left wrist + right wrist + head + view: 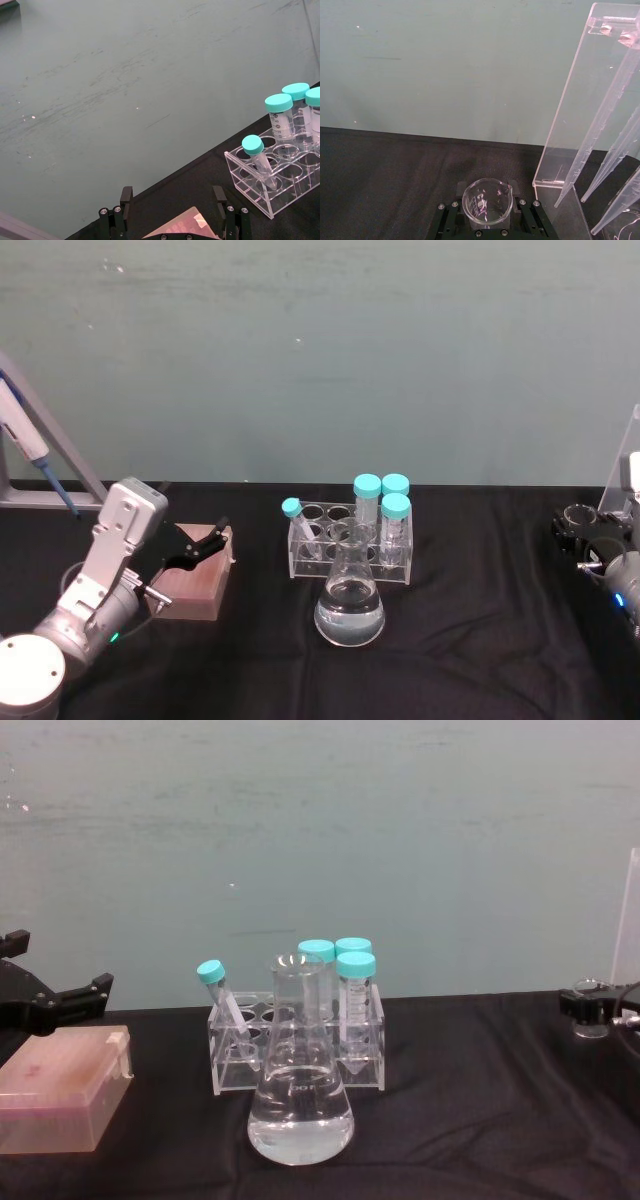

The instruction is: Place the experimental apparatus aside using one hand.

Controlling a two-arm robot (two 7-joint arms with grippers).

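Left hand (215, 538) low at left, fingers spread, right hand (582, 528) gripping beaker (486, 200).

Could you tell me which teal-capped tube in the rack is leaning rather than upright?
The slimmer tube at the rack's left end leans outward; the other three stand upright at its right end.

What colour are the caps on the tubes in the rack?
Turquoise caps, clearest in the left wrist view.
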